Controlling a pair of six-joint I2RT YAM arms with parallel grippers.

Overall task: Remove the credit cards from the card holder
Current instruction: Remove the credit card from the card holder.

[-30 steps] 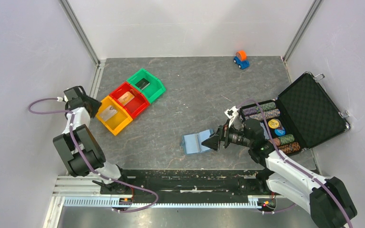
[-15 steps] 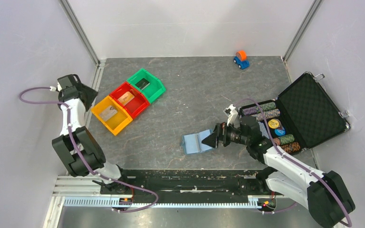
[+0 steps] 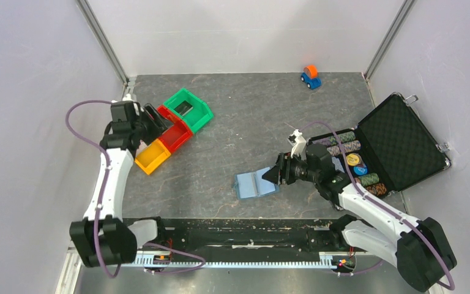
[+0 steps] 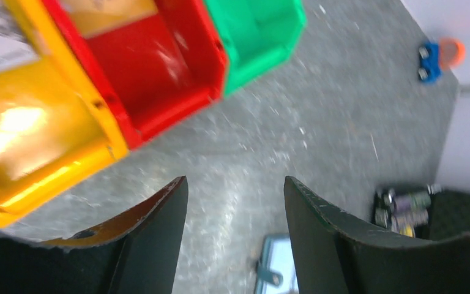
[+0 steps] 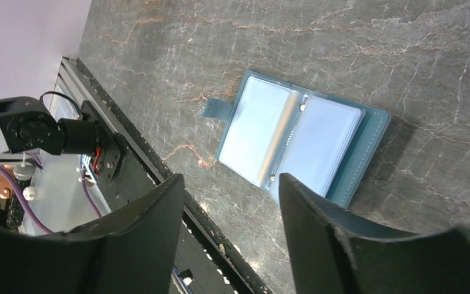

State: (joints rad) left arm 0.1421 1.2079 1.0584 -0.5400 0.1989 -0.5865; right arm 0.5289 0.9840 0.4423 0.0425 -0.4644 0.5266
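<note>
The card holder [image 3: 252, 184] lies open and flat on the dark table, slate blue outside and light blue inside. It also shows in the right wrist view [image 5: 297, 144] and at the bottom of the left wrist view [image 4: 277, 269]. No card shows in its pockets. My right gripper [image 3: 270, 176] is open and empty, at the holder's right edge and above it [image 5: 229, 180]. My left gripper [image 3: 158, 120] is open and empty above the bins [image 4: 235, 180]. A whitish card [image 4: 0, 37] lies in the yellow bin [image 3: 152, 157], and a tan card [image 4: 107, 7] lies in the red bin [image 3: 176, 136].
A green bin [image 3: 190, 108] with a dark item stands beside the red one. An open black foam-lined case [image 3: 398, 144] with poker chips [image 3: 356, 164] stands at the right, close behind my right arm. A small blue and orange toy car [image 3: 309, 76] sits at the back.
My left arm has swung from the left wall to above the red and yellow bins. My right gripper has stayed by the card holder, shifting only slightly.
</note>
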